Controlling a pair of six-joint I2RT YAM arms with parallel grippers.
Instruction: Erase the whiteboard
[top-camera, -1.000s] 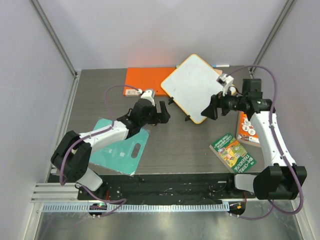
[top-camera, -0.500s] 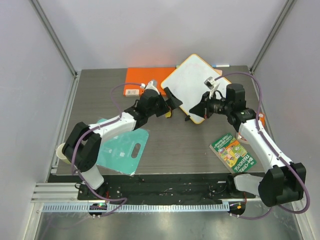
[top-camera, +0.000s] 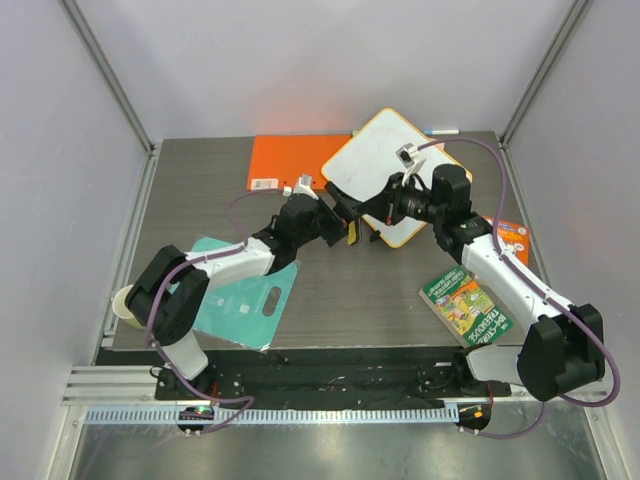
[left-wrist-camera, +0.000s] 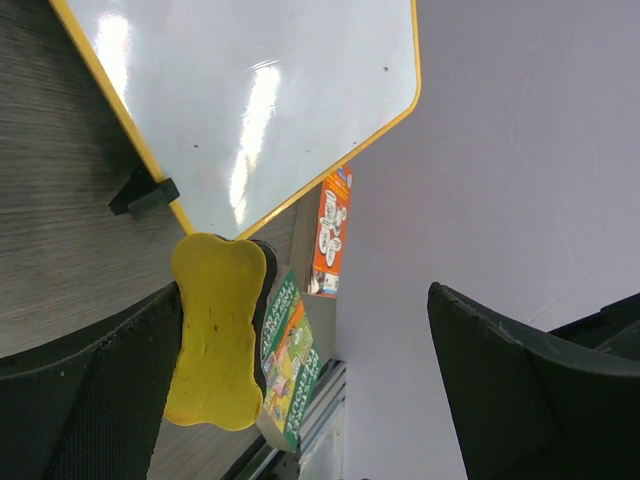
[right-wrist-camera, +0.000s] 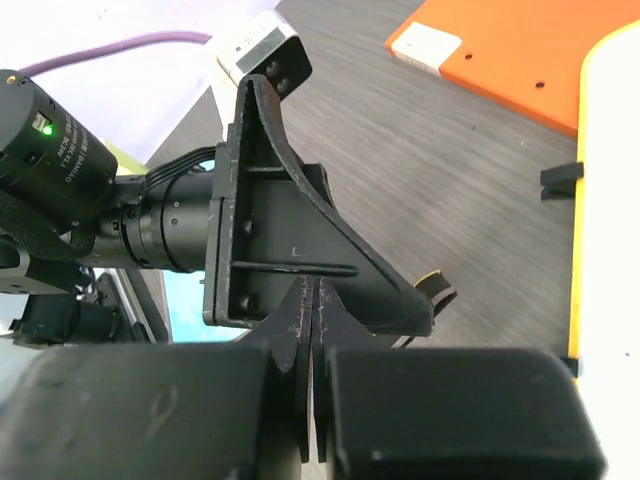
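white and markless, the whiteboard looks done; left gripper gapes beside the eraser, right gripper clenched empty.

The whiteboard stands at the back middle of the desk, overlapping a flat folder behind it to the left. A bone-shaped eraser is in the air by its near edge. A booklet lies to its right, a picture book nearer, and a plastic pouch front left.

My left gripper and right gripper crowd the near corner of the whiteboard. I find open table between the teal folder and the green book.
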